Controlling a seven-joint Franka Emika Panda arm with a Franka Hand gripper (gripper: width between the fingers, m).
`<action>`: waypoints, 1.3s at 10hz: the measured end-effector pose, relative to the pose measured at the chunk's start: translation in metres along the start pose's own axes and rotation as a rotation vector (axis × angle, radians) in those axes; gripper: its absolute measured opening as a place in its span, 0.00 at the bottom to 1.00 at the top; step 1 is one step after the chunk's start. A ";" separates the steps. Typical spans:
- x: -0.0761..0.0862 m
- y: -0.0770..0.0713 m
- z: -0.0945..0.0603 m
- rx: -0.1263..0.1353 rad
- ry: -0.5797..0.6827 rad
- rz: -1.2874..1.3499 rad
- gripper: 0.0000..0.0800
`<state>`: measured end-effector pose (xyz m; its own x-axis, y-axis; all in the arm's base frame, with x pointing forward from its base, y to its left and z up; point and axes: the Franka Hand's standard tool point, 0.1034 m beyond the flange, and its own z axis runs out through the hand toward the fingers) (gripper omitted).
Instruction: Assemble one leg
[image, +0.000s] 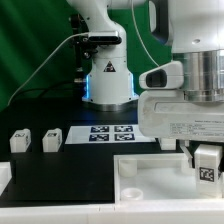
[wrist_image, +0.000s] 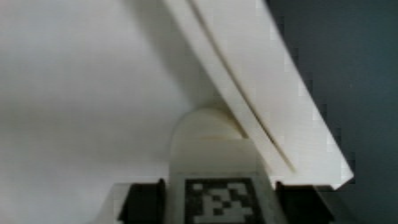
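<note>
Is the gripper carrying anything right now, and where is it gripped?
Yes: the gripper holds a leg by its two sides, tag facing out, above the tabletop.

The gripper (image: 206, 160) grips a tagged leg (image: 207, 165) just above the tabletop (image: 150, 176); two more legs (image: 36, 140) sit well off to its side.

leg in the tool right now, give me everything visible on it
The leg is a small white stubby block, plastic by its look, with a black-and-white square tag on the face toward the exterior camera. It sits upright between the fingers of the tool, which is shut on it, at the exterior view's right, over the far right part of the white tabletop. Whether its base touches the tabletop cannot be told. In the wrist view its rounded white end and tag show against the tabletop's raised rim.
</note>
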<state>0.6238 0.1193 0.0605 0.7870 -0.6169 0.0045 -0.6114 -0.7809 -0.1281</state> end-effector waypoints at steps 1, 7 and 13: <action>0.000 -0.001 0.000 0.021 -0.013 0.140 0.37; -0.004 -0.009 0.004 0.143 -0.027 0.918 0.37; -0.011 -0.005 0.005 0.095 -0.036 0.572 0.80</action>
<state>0.6183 0.1302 0.0564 0.3369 -0.9332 -0.1249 -0.9315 -0.3110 -0.1885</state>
